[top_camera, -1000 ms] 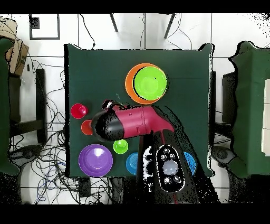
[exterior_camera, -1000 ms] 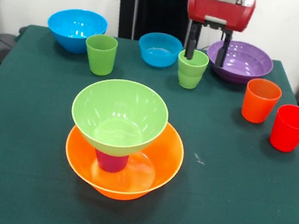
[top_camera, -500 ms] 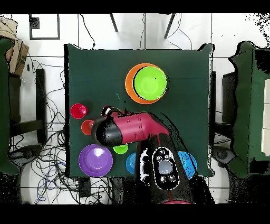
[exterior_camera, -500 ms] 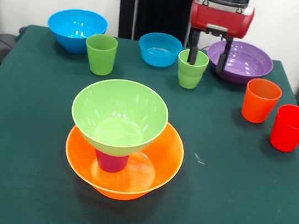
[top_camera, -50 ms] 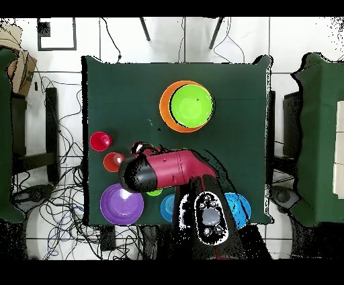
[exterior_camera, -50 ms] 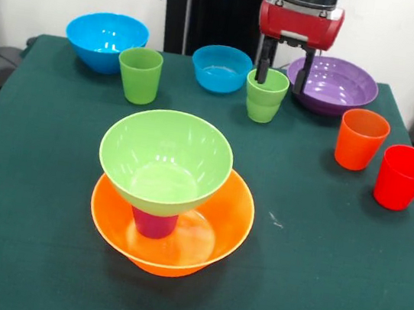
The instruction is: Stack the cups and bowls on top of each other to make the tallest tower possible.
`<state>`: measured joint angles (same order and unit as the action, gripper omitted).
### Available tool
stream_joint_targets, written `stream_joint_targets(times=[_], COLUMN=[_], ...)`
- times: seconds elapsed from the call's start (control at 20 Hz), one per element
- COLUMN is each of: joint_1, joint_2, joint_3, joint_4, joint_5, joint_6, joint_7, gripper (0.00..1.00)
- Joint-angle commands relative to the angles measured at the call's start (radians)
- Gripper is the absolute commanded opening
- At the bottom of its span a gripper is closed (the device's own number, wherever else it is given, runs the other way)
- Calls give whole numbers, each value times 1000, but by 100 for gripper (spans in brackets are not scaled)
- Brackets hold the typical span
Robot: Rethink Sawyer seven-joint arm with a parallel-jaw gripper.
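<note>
The tower stands at the table's middle: a big orange bowl (exterior_camera, -50 ms: pixel 215 237) (top_camera, -50 ms: pixel 163 107) holds a magenta cup (exterior_camera, -50 ms: pixel 153 223), and a lime green bowl (exterior_camera, -50 ms: pixel 166 157) (top_camera, -50 ms: pixel 191 104) rests on that cup. My gripper (exterior_camera, -50 ms: pixel 282 71) is open over a green cup (exterior_camera, -50 ms: pixel 265 98) at the back. One finger shows in front of the cup's mouth and the other hangs outside the cup, in front of the purple bowl (exterior_camera, -50 ms: pixel 336 84) (top_camera, -50 ms: pixel 121 204). From overhead the arm (top_camera, -50 ms: pixel 168 169) covers the gripper and leaves only a sliver of that green cup (top_camera, -50 ms: pixel 154 193).
A second green cup (exterior_camera, -50 ms: pixel 139 74), a large blue bowl (exterior_camera, -50 ms: pixel 105 39) (top_camera, -50 ms: pixel 238 205) and a smaller blue bowl (exterior_camera, -50 ms: pixel 221 67) (top_camera, -50 ms: pixel 166 207) line the back. An orange cup (exterior_camera, -50 ms: pixel 361 138) (top_camera, -50 ms: pixel 113 161) and a red cup (exterior_camera, -50 ms: pixel 403 176) (top_camera, -50 ms: pixel 100 140) stand at the right.
The arm's head has drifted toward the robot's side of the table, covering more of the green cup from overhead. The gripper shifted slightly sideways. No cup or bowl has moved.
</note>
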<state>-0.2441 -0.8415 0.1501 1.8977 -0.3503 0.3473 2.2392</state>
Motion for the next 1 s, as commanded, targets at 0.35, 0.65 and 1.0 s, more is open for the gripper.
stream_joint_targets(times=[0.35,0.65,1.0], joint_1=[58,106,123], joint_2=[67,120,166], joint_3=[-10,-51,-82], joint_4=[-2,-30,-66], joint_5=[0,8,28], joint_6=[-87,-131,-153], joint_7=[104,131,118], gripper=[100,100,100])
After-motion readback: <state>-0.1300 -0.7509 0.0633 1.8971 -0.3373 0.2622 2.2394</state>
